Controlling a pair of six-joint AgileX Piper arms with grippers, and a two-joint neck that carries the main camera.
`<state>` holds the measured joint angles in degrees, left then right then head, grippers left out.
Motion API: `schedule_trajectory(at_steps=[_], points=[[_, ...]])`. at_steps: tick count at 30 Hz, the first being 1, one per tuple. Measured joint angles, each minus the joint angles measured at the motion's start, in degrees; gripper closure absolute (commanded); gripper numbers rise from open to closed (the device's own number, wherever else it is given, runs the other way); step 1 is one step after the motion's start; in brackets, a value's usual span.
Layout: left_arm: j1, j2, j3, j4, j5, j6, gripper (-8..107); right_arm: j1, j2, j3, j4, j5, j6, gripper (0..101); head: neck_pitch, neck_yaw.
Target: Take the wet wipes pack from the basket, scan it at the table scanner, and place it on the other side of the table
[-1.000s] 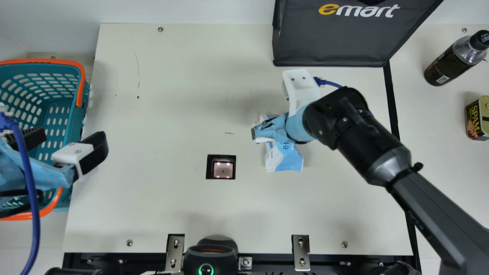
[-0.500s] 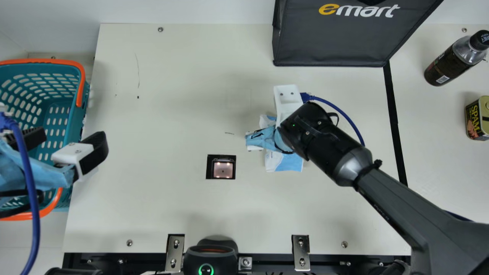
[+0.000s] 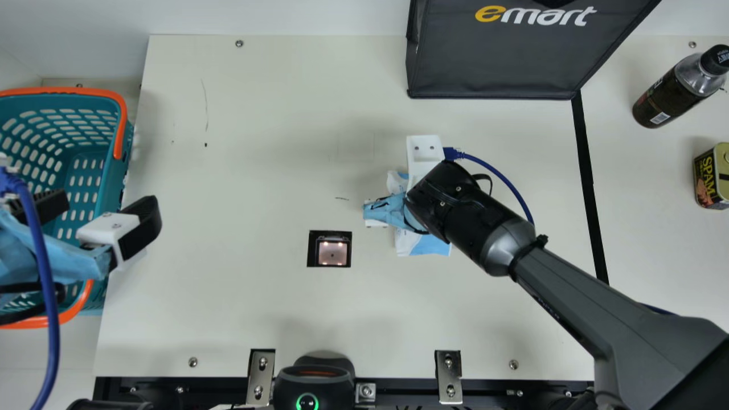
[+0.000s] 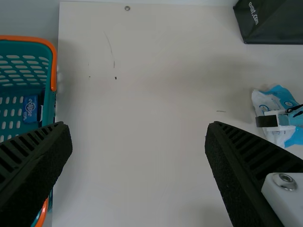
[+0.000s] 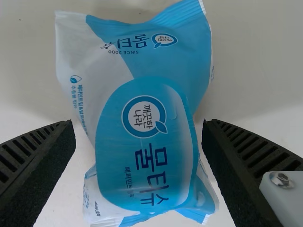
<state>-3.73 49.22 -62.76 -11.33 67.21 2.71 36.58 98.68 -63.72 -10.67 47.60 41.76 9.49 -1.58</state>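
Left gripper (image 3: 105, 205): at the scene's left side, partly cut off by the main view's edge; black ribbed fingers (image 4: 38, 163) spread wide, a gap between them. Right arm (image 3: 575, 296): slants in from the near right, its dark wrist (image 3: 461, 196) just right of centre. Right gripper (image 3: 387, 210): wrapped in light blue, facing downward, white mount (image 3: 424, 152) on its far side; its ribbed fingers (image 5: 38, 170) stand apart in the right wrist view.
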Motion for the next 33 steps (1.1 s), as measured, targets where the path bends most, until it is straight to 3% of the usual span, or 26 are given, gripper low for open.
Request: schedule_trajectory(at_steps=[3, 17, 33], points=[[0.0, 0.0, 0.0, 0.0, 0.0, 0.0, 9, -0.2, 0.2, 0.3, 0.2, -0.6, 0.2, 6, 0.0, 0.0], [0.0, 0.0, 0.0, 0.0, 0.0, 0.0, 9, 0.2, -0.2, -0.2, -0.4, 0.4, 0.5, 100, 0.0, 0.0], [0.0, 0.0, 0.0, 0.0, 0.0, 0.0, 9, 0.5, -3.2, -5.0, -1.0, 5.1, -1.5, 101, 0.0, -2.2]])
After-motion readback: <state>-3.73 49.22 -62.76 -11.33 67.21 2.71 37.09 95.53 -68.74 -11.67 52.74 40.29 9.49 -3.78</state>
